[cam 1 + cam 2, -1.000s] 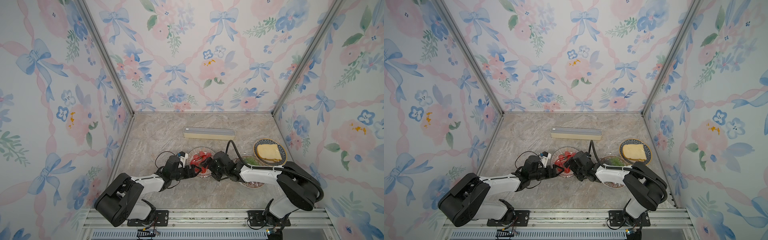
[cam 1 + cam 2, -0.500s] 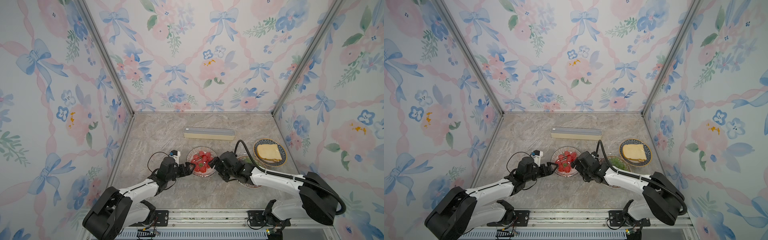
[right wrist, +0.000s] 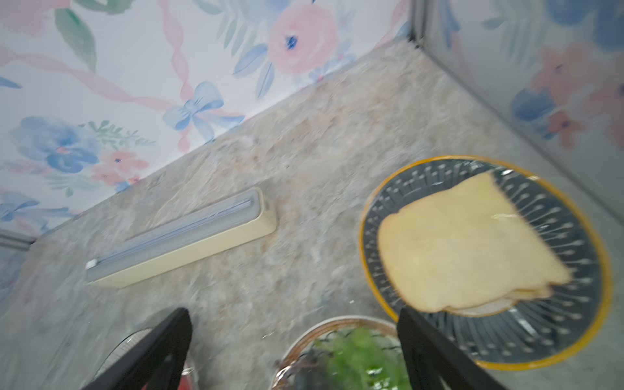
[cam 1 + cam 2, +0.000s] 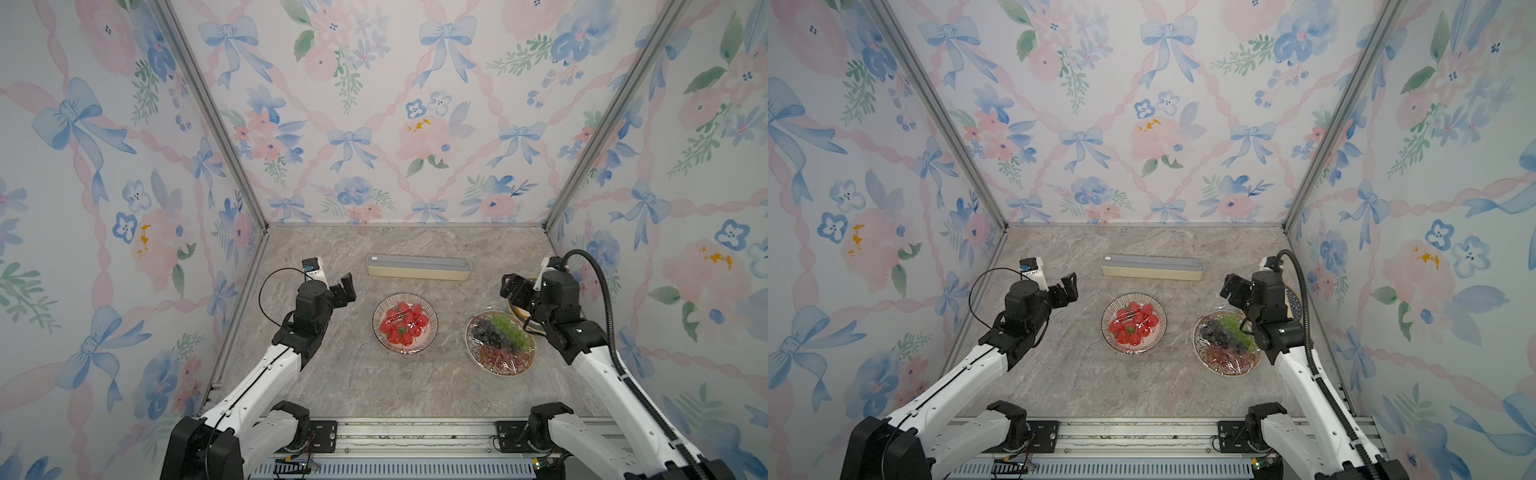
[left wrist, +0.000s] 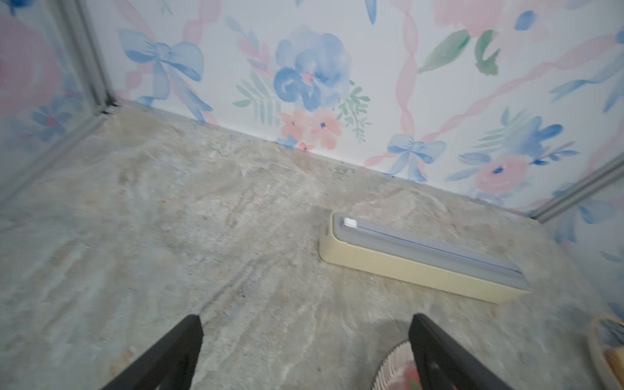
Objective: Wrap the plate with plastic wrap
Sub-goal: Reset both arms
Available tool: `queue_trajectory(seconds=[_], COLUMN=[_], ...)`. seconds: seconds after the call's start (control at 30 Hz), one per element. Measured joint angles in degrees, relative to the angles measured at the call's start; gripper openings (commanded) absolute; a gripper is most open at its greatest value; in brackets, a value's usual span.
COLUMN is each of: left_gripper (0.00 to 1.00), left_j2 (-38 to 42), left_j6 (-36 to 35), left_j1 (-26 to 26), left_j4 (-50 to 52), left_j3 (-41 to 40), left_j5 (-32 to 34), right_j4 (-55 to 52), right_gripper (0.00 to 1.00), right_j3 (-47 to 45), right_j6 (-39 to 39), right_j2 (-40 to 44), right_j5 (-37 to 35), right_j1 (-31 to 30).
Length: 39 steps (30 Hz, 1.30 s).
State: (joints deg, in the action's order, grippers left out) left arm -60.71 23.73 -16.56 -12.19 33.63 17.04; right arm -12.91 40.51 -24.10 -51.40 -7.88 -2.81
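The plate point(image 4: 377, 316) point(image 4: 1106, 316) of red strawberries sits mid-table, with clear glossy plastic wrap point(image 4: 405, 323) point(image 4: 1134, 323) lying over the fruit. My left gripper point(image 4: 347, 291) point(image 4: 1069, 288) hangs open to the plate's left, raised off the table, holding nothing. My right gripper point(image 4: 512, 288) point(image 4: 1232, 289) is open well to the plate's right, above the other dishes. In the left wrist view the left gripper point(image 5: 305, 319) has bare table between its fingers and the plate's rim point(image 5: 395, 363) by one finger. The right gripper point(image 3: 293, 312) is empty in its wrist view.
The long cream wrap box point(image 4: 419, 267) point(image 4: 1152, 266) point(image 5: 422, 258) point(image 3: 182, 236) lies behind the plate. A film-covered dish of grapes and greens point(image 4: 500, 343) point(image 4: 1227, 347) point(image 3: 337, 329) stands at the right. A dark plate with bread point(image 3: 368, 216) point(image 4: 1293, 297) sits under my right arm.
Both grippers were at the strawberry plate's edges. They have drawn back and risen, the left one to the left and the right one to the right. The left jaws opened slightly wider.
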Motion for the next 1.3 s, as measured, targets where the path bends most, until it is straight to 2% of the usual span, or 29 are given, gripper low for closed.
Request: queue_trajectory(seconds=[0.13,0.27,0.37,0.53,0.73,0.97,1.1,1.2,1.3], left_gripper=[0.98,0.98,0.98,0.98,0.98,0.98,0.98,0.98,0.98], left_j2=[-2.4,-4.5,-7.1,-10.4,-13.6,-20.3,-26.8,-27.6,-27.6], left_j6=[-3.3,-7.6,-10.8,-14.6,-18.9,-23.1,-22.7,-21.3,-20.7], left_j1=[1.0,1.2,2.1,3.3,4.6,5.3,9.6,11.8,11.8], left_j4=[-7.6,-16.0,-20.9,-30.3,-40.6,-52.3,-61.2,-61.4,-62.6], left_j3=[-4.8,-12.0,-14.0,-15.6,-18.9,-22.3,-24.0,-24.0,-23.7], left_j5=[6.0,10.1,11.5,10.5,5.2,-2.0,-6.1,-7.0,-7.3], right_j4=[11.2,23.3,35.0,55.8,77.6,85.2,86.4,86.7,86.8], right_gripper=[0.97,0.97,0.97,0.97,0.97,0.97,0.97,0.97,0.97], right_j3=[-10.8,-20.2,-24.2,-26.6,-28.6,-29.0,-29.0,-29.0,-29.0], right_j6=[6.7,10.9,12.9,14.3,16.3,16.5,16.5,16.5,16.5], right_j2=[-0.1,-4.8,-10.2,-23.0,-39.5,-40.0,-40.0,-40.0,-40.1], right_j5=[2.6,3.6,3.9,6.0,9.5,12.2,12.7,12.7,12.9], right_j1=[5.9,7.7,8.1,8.3,7.7,8.0,8.0,8.0,8.0])
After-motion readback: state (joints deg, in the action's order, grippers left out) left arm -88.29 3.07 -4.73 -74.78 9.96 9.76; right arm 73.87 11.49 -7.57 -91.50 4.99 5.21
